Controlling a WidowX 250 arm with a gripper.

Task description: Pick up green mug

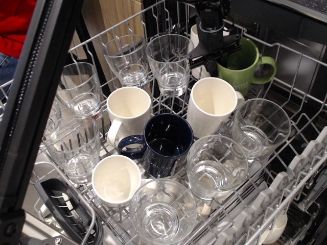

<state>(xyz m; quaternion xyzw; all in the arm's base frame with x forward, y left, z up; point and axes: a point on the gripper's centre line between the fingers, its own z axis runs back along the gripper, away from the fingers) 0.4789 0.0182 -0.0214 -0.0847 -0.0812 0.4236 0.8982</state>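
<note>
The olive-green mug hangs tilted at the back right of the dishwasher rack, its looped handle pointing right. My black gripper comes down from the top of the view and is shut on the mug's left rim, one finger inside the mug and one outside. The mug sits higher than the white mugs around it, and its base is hidden behind the tall white mug.
The rack is crowded: a navy mug in the middle, white mugs, and several clear glasses. A black arm link crosses the left side. A person in red stands at top left.
</note>
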